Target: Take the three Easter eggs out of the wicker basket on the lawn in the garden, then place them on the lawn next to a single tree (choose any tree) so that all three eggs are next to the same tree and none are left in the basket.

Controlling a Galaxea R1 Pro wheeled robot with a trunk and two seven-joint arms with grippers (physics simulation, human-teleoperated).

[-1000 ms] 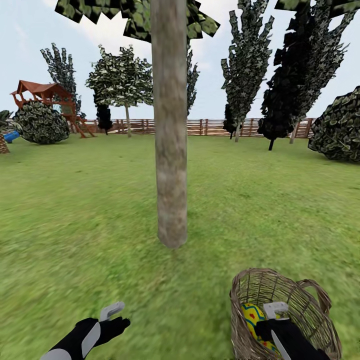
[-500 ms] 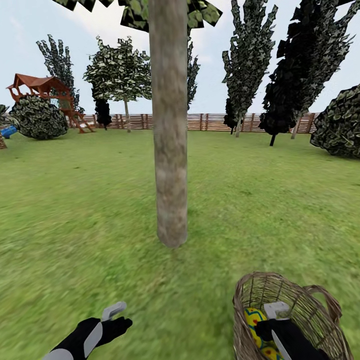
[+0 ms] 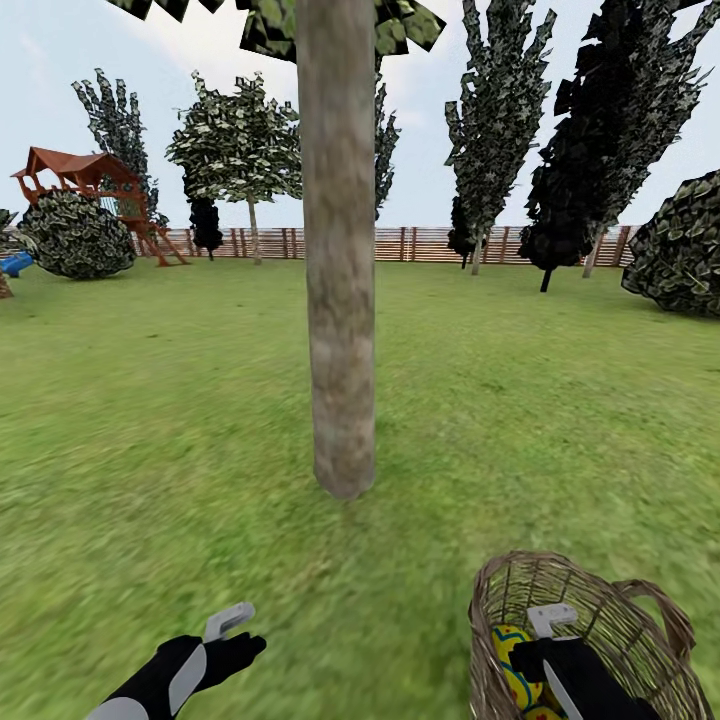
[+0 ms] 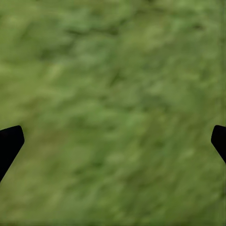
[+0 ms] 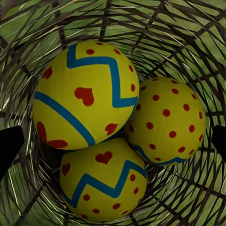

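Observation:
Three yellow Easter eggs [image 5: 84, 96] [image 5: 167, 120] [image 5: 103, 181] with red marks and blue zigzag bands lie together at the bottom of the wicker basket [image 5: 188, 37]. In the head view the basket [image 3: 600, 600] sits on the lawn [image 3: 150, 420] at the lower right, with more than one egg [image 3: 512, 665] visible through its mouth. My right gripper [image 3: 552, 625] hangs open over the basket's mouth, its fingertips spread wide above the eggs [image 5: 113, 141]. My left gripper [image 3: 238, 635] is open over bare grass [image 4: 113, 141]. The tree [image 3: 340, 300] rises beyond the basket and to its left.
A wooden slat fence [image 3: 420, 243] bounds the garden at the back. Dark narrow trees [image 3: 590, 150] and a bush [image 3: 685, 250] stand at the right. A red-roofed play structure [image 3: 85, 180] and a bush [image 3: 75, 235] stand at the far left. Open grass lies all round the trunk.
The whole picture has shifted slightly, so the camera has moved; the basket now sits a little lower and further right in the view. Both grippers keep their poses.

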